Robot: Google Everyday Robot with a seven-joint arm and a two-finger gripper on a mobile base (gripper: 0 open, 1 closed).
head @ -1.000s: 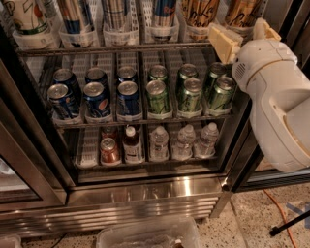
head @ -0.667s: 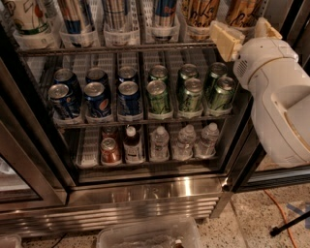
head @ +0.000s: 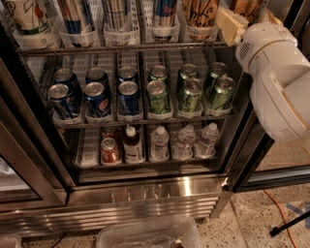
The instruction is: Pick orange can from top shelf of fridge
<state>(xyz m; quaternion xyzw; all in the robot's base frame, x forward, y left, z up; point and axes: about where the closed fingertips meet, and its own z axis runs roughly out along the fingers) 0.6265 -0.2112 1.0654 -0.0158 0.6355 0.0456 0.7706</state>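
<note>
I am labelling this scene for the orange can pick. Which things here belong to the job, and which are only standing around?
Belong to the job: orange can, on the top shelf of the fridge; claw, just in front of that can at shelf height.

Only standing around: blue cans and green cans on the middle rack; water bottles below; plastic bin on the floor.

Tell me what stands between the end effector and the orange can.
Nothing, by the camera view: the end effector, at the upper right, sits directly in front of the orange can on the top shelf; whether they touch, I cannot tell.
</note>
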